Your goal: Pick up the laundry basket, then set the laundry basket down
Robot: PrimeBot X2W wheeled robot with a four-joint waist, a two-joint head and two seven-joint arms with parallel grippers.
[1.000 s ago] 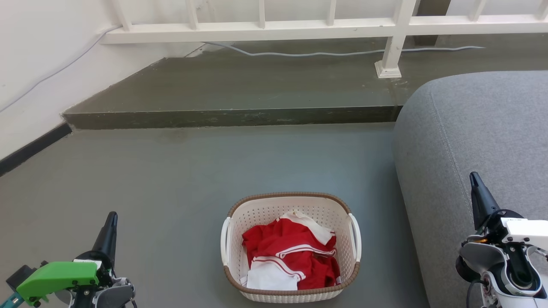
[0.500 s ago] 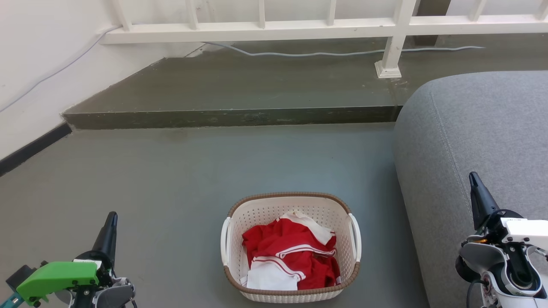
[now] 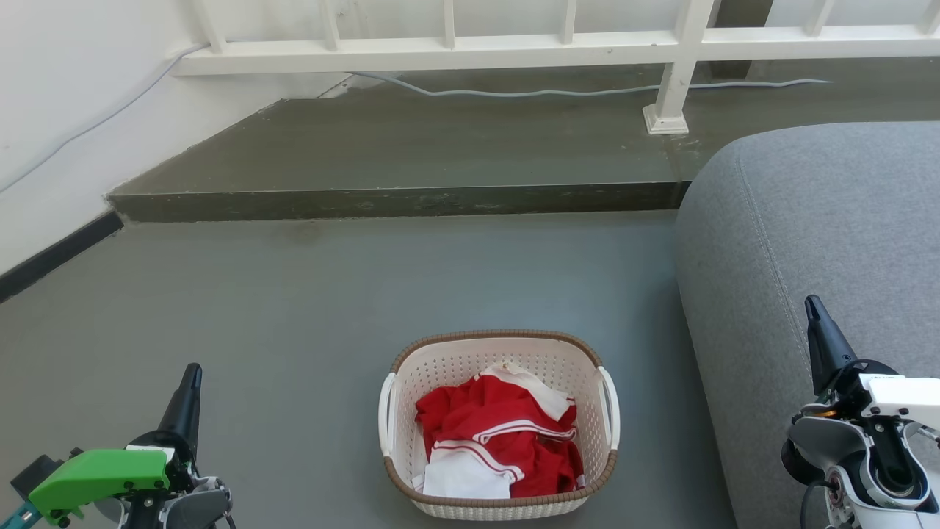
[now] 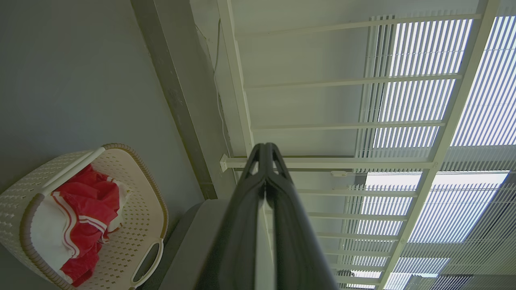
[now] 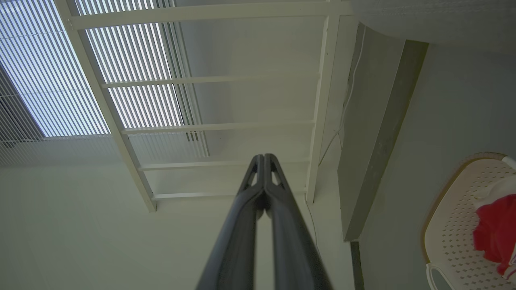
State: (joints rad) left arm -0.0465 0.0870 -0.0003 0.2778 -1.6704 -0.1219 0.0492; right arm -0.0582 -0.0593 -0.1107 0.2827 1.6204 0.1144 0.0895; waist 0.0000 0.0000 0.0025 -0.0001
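Note:
The laundry basket (image 3: 499, 503), cream-white and perforated with a brown rim and white loop handles on both sides, stands on the grey floor at the bottom centre of the head view, holding red and white clothes (image 3: 499, 441). It lies at the lower left of the left wrist view (image 4: 137, 209) and the lower right of the right wrist view (image 5: 451, 241). My left gripper (image 3: 192, 371) is shut and empty, well to the basket's left. My right gripper (image 3: 811, 303) is shut and empty, to the basket's right, over the sofa. Both point up and away, clear of the basket.
A grey sofa (image 3: 822, 220) fills the right side, close to the basket. A raised concrete step (image 3: 396, 200) crosses behind, with a white railing (image 3: 675, 73) and a cable (image 3: 514, 92) on it. A white wall (image 3: 59, 110) runs along the left.

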